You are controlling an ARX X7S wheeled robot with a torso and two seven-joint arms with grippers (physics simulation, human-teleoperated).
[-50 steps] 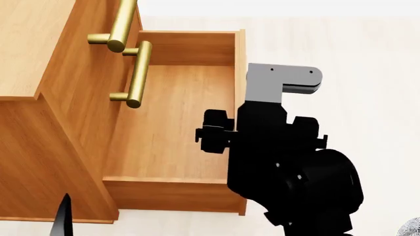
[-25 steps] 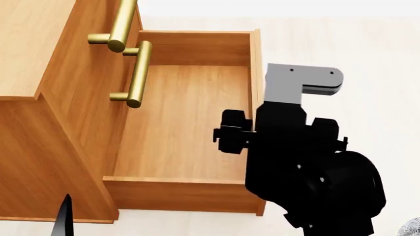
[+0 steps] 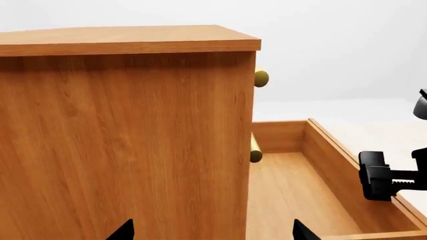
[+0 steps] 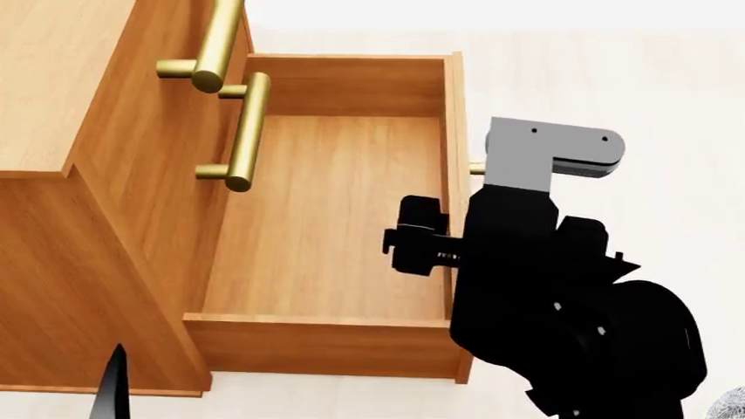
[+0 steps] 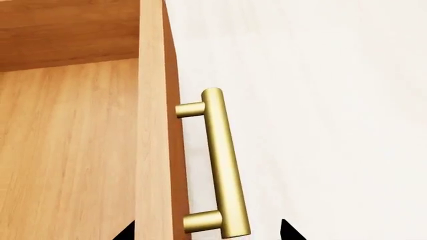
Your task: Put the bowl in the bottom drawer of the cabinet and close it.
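Observation:
The bottom drawer [image 4: 326, 218] of the orange-brown cabinet [image 4: 70, 96] stands pulled out, and nothing lies inside it. Its brass bar handle [image 5: 223, 165] is on the front panel [image 5: 152, 125]. My right gripper [image 5: 208, 231] is open, its two fingertips [image 5: 290, 231] apart on either side of the panel and handle, not pressing on the bar. The right arm [image 4: 559, 297] hangs over the drawer's front. Only a speckled sliver of the bowl [image 4: 731, 403] shows at the head view's lower right corner. My left gripper [image 3: 212, 231] is open, facing the cabinet's side wall [image 3: 133, 150].
Two upper drawer handles [image 4: 239, 131] jut out above the open drawer. A pale floor [image 4: 652, 78] stretches beyond the drawer front. One left fingertip [image 4: 113, 384] shows in the head view, beside the cabinet's lower side.
The drawer slid further out with my right arm, then stopped. Since then the right arm has moved slightly off the front panel, uncovering a handle post.

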